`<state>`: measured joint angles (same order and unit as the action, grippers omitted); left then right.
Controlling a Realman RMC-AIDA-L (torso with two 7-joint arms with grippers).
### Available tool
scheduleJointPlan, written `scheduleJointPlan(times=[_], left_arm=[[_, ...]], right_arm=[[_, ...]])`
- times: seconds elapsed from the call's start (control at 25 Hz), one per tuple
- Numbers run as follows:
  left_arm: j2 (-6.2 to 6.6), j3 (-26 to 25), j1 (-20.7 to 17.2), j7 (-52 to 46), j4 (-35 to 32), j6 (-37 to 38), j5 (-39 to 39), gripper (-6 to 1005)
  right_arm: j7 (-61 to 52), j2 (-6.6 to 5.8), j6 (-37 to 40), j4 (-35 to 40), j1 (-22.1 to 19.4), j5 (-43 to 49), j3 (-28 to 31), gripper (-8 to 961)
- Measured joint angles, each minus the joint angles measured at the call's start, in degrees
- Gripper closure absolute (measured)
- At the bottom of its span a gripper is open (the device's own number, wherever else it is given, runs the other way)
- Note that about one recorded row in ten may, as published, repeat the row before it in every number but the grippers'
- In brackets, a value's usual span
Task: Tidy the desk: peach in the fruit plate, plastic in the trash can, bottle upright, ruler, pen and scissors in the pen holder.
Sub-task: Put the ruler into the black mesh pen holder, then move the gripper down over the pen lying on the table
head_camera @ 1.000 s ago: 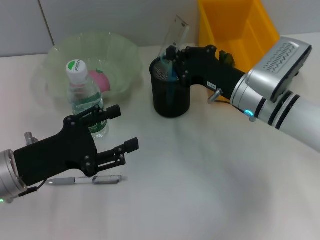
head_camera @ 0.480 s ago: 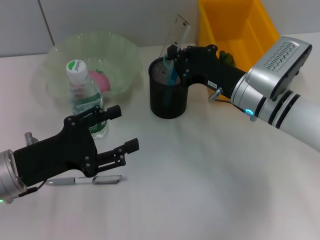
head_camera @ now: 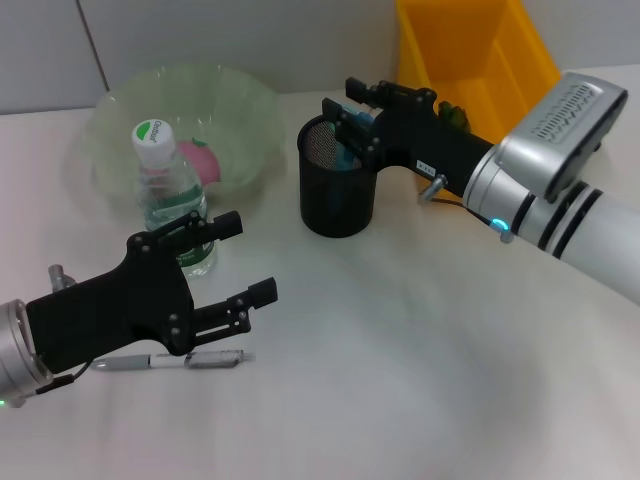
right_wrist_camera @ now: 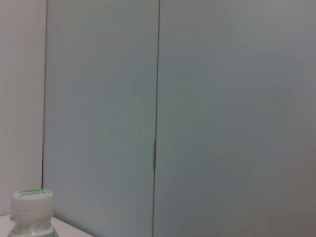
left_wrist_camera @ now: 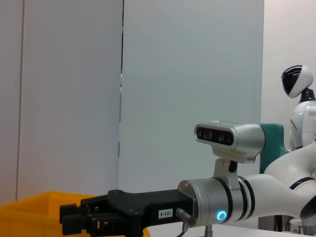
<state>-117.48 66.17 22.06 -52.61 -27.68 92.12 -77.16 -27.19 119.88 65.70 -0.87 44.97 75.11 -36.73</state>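
While the right gripper sits over the rim of the black mesh cylindrical pen holder, its jaws are just starting to open, with something teal-blue showing just below them inside the holder; what it is I cannot tell. Left gripper hovers high over the white tabletop, jaws spread, holding nothing. One silver-grey pen lies flat just below it, long axis running left-right, both ends in sight. One clear plastic water bottle with a white-and-green cap stands upright, touching the near edge of the translucent green fruit bowl. One pink peach sits in that bowl. One yellow plastic bin is behind the right arm. Left wrist view alone shows the right gripper side-on against the bin. Right wrist view shows only the bottle cap and wall.
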Motion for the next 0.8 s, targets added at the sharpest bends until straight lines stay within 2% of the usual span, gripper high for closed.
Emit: scheduleJointPlan(times=[0.16,0.32,0.4,0.52,0.56,0.6,0.68,0.76,0.8], left_arm=[[-0.04,0.1,-0.1,0.0,0.0,0.2,0.0,191],[0.28,-0.3,-0.9,0.1,-0.5,1.9,0.0,192],[0.47,-0.4,-0.9,0.3,-0.5,2.1,0.0,193],[0.61,-0.5,-1.0,0.5,-0.7,2.3,0.0,193],[0.59,-0.4,-1.0,0.5,-0.9,2.3,0.0,193],[0.52,-0.2,-1.0,0.3,-1.3,2.4,0.0,194],[0.36,0.1,-1.1,-0.6,-2.4,2.4,-0.4,194],[0.09,0.0,-1.7,-4.1,-5.6,1.7,-2.8,194],[-0.07,-0.1,-2.1,-6.0,-7.4,1.3,-4.5,195]], right_arm=[[0.0,-0.07,6.4,0.3,-2.4,-1.1,1.3,704],[-3.1,-0.53,17.5,2.8,-8.3,-1.3,4.4,550],[-7.6,-0.55,22.3,6.6,-11.9,-1.3,4.6,469],[-14.2,-0.62,27.6,12.0,-16.4,-1.3,4.5,246],[-17.3,-0.71,30.5,15.5,-19.1,-0.8,3.9,223],[-17.3,-0.71,30.5,15.5,-19.1,-0.8,3.9,200],[-20.1,-0.82,33.2,19.7,-22.1,1.2,2.4,153],[-23.6,-1.05,36.0,26.6,-26.4,7.0,0.6,130],[-23.6,-1.05,36.0,26.6,-26.4,7.0,0.6,130]])
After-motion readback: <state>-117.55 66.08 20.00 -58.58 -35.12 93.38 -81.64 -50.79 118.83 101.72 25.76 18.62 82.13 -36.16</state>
